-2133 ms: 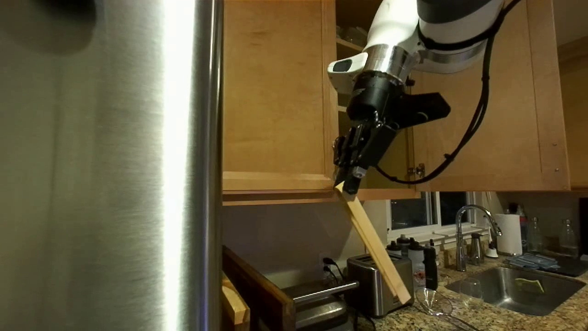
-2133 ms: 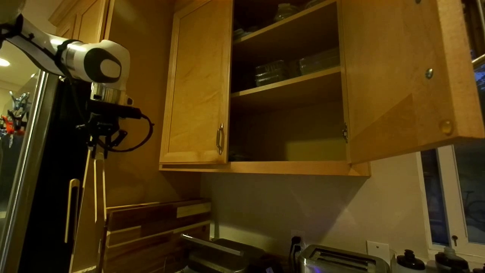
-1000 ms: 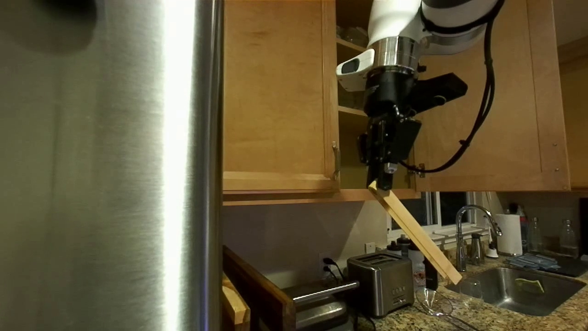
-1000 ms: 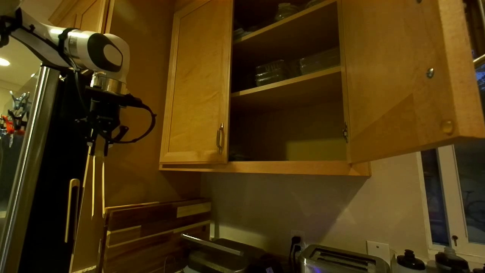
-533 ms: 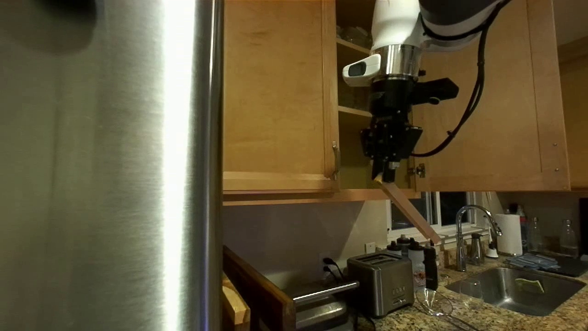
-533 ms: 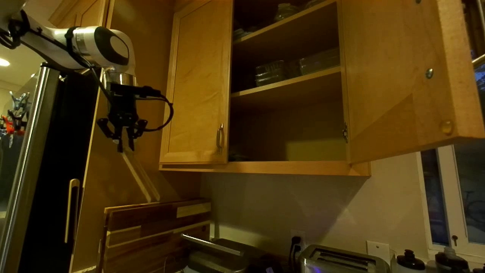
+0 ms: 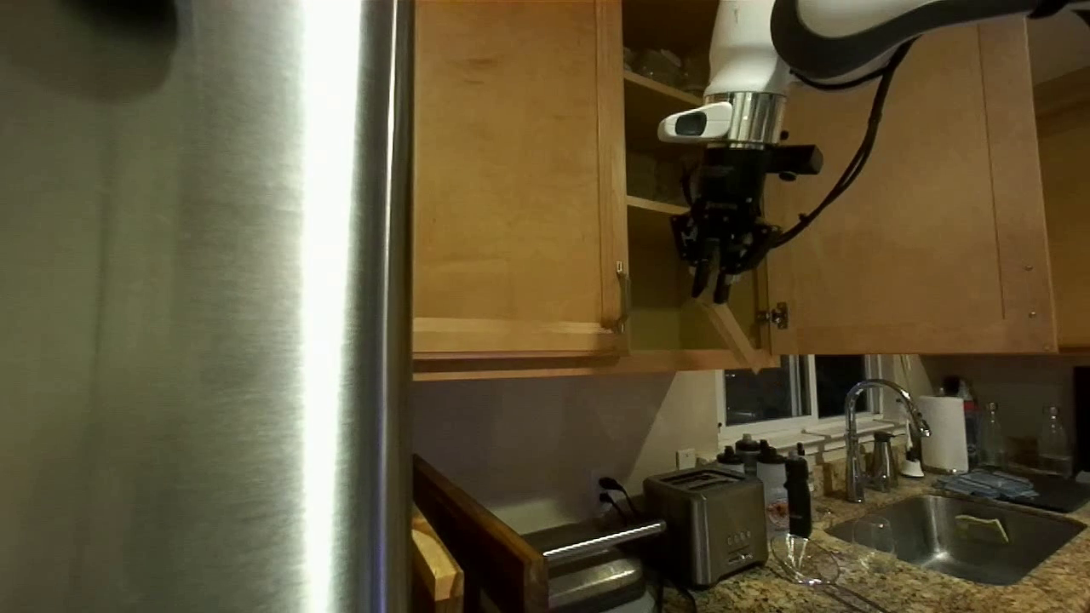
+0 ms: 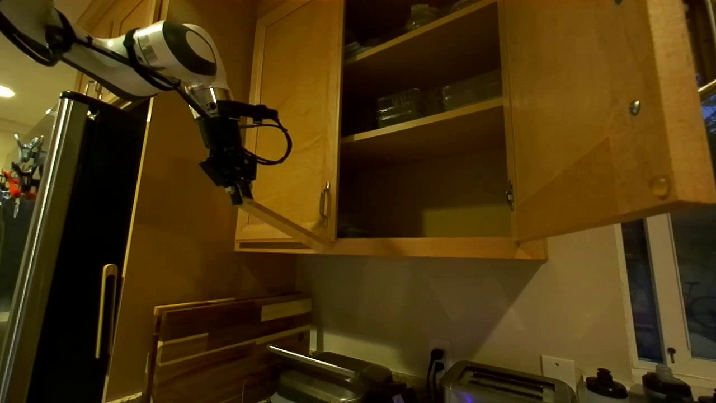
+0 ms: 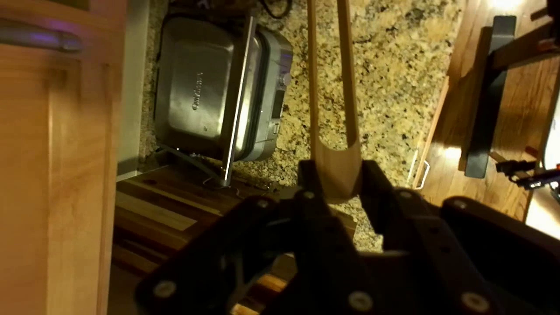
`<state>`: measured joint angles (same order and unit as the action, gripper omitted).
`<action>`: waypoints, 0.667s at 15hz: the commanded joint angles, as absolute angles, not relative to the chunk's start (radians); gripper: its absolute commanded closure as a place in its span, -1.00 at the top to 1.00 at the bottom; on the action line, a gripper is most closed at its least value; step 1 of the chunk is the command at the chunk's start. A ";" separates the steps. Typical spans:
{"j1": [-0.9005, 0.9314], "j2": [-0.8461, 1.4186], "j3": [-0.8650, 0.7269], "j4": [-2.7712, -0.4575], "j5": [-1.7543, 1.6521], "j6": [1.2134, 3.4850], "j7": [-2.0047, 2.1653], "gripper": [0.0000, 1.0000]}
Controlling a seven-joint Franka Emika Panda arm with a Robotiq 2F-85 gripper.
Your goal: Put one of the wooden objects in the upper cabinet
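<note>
Outside the upper cabinet (image 8: 425, 247), the gripper (image 9: 340, 176) pinches wooden tongs (image 9: 337, 165); too low an approach could bump them loose.

Smooth wooden tongs (image 9: 337, 170), satin wooden upper cabinet (image 7: 511, 183), brushed-metal fridge (image 7: 204, 340)

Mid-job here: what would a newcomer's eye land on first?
Likely the pale two-pronged wooden piece in the upper middle of the wrist view, held at its joined end by the black gripper. Next, the upper cabinet in an exterior view, one door swung wide open. Then the brushed-steel fridge, filling the left of an exterior view.
</note>
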<state>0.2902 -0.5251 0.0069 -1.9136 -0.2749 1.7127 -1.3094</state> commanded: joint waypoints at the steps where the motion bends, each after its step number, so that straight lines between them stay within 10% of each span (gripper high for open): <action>1: 0.257 -0.511 -0.036 -1.910 -0.320 1.822 -1.507 -0.83; 10: 0.147 -0.379 -0.086 -1.775 -0.336 1.953 -1.845 -0.82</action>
